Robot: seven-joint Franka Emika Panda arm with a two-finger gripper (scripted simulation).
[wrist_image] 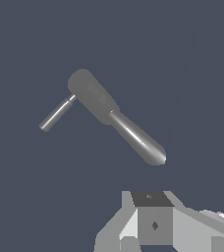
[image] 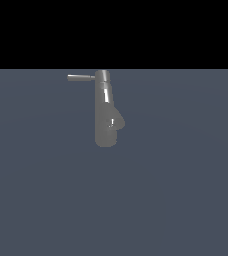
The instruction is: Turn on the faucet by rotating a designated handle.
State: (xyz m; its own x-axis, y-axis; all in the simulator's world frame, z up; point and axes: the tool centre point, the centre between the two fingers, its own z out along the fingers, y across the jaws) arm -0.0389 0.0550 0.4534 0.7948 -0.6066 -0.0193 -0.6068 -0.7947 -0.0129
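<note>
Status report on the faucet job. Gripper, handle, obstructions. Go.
Gripper only partly in the wrist view, open or shut unclear, off the faucet. Handle untouched, sticking out to the exterior view's left. Nothing seen between gripper and handle.

Through my wrist camera I see the faucet (wrist_image: 115, 117), a glossy gray body with a bright highlight along it. The handle (wrist_image: 56, 113), a thin rod, juts sideways from one end. My gripper (wrist_image: 155, 224) is well apart from both.
</note>
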